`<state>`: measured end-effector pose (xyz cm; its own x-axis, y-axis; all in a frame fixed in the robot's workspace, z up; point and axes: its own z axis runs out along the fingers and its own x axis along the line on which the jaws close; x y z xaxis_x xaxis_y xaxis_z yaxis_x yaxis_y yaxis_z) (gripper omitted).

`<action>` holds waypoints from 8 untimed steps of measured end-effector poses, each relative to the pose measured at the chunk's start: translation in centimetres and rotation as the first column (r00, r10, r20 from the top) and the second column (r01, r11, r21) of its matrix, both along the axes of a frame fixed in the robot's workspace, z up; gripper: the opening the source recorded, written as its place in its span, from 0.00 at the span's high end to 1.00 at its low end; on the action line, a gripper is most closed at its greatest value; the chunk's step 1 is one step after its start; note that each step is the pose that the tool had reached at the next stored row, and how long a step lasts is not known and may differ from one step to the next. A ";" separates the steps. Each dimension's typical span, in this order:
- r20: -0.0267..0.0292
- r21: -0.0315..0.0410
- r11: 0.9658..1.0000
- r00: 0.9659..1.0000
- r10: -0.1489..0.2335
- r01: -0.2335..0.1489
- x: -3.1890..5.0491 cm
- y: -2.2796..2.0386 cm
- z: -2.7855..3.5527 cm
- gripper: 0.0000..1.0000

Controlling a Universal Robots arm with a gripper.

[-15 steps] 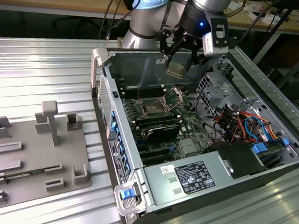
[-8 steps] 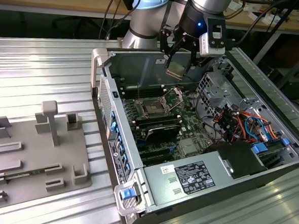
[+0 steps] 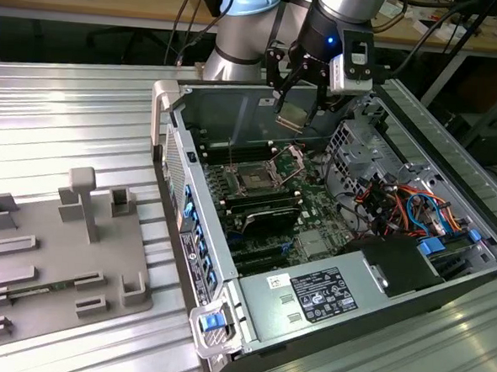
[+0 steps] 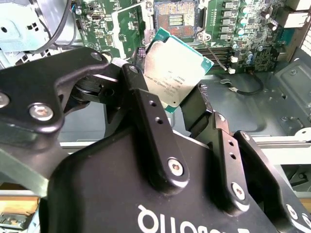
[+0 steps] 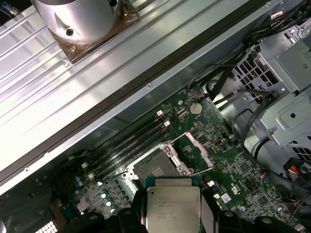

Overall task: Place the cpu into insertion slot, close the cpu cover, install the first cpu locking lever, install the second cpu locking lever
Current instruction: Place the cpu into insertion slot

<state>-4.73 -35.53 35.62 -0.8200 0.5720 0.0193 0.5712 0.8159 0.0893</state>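
One chip up in the air, nothing seated in the board yet. The gripper (image 3: 294, 102) hangs over the open computer case (image 3: 236, 109), and its two black fingers (image 4: 153, 128) are closed in on the cpu (image 4: 175, 73), pinching it by opposite edges, so they sit only as far apart as the chip is wide. In the second wrist view the silvery top faces the camera with a thin green rim around it, and the chip is a bit tilted. In the exterior view it's clear of the green motherboard (image 3: 315, 203), not touching anything but the fingers.

The insertion slot (image 5: 156, 167) is bare, dark square middle with a metal rim, and in the first wrist view it's just beyond the chip's far edge. The cpu cover (image 5: 179, 158) is flipped up on its hinge on the side of the slot away from the long black memory slots (image 5: 131, 145). Thin metal bits run next to the cover, might be the locking levers, but I honestly can't tell from these angles.

Outside the case, toward the exterior view's left, a grey plastic fixture tray (image 3: 49, 267) lies on the ribbed metal surface (image 3: 67, 116), well apart from the action.
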 end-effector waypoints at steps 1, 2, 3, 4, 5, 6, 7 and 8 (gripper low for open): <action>0.000 0.000 1.000 1.000 0.000 0.000 0.00 0.00 0.00 0.46; 0.000 0.000 1.000 1.000 0.000 0.000 0.00 0.00 0.00 0.46; 0.000 0.000 1.000 1.000 0.000 0.000 0.00 0.00 0.00 0.46; 0.000 0.000 1.000 1.000 0.000 0.000 0.00 0.00 0.00 0.46; 0.000 0.000 1.000 1.000 -0.001 0.001 0.00 0.00 0.00 0.46; 0.000 0.000 1.000 1.000 -0.003 0.003 0.00 0.00 0.00 0.46; 0.000 0.000 1.000 1.000 -0.015 0.015 0.00 0.00 -0.02 0.46; 0.000 0.000 1.000 1.000 -0.029 0.029 0.00 0.00 -0.03 0.46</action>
<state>-4.73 -35.53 35.59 -0.8034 0.5952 0.0193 0.5943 0.7993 0.0893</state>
